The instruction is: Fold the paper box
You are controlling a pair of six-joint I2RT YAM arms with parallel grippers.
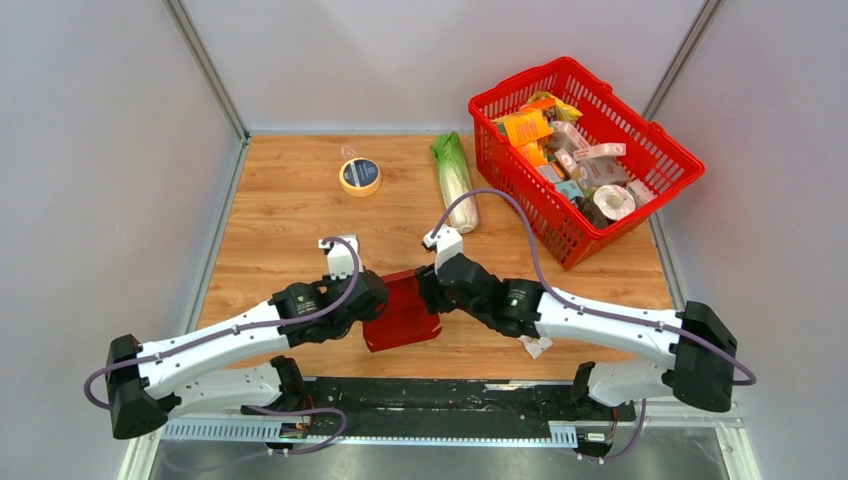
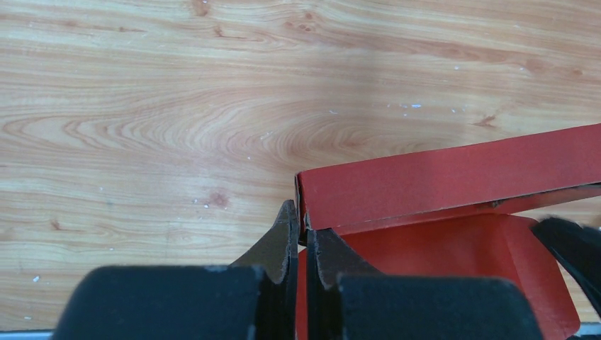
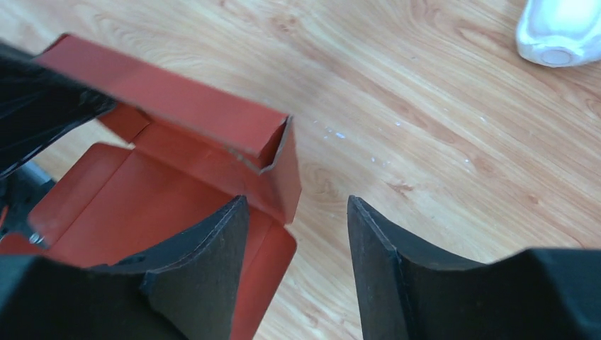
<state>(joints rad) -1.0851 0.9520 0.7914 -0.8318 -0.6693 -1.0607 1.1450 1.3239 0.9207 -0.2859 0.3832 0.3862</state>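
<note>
My left gripper (image 2: 299, 225) pinches a wall edge of the thin dark-red cardboard paper box (image 1: 402, 312), held above the wooden table (image 1: 290, 210) between both arms; my right gripper (image 3: 296, 207) stands released beside its corner (light, easily creased: hold near folds)

One paper box (image 1: 402, 312), near centre; one roll of tape (image 1: 360, 176) and one napa cabbage (image 1: 455, 180), far. One red basket (image 1: 545, 225), far right; its packets (image 1: 585, 165) too crowded to count; two arms (image 1: 215, 345).

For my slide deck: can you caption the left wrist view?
Left gripper pinching one wall of the red paper box, wooden table beyond.
</note>
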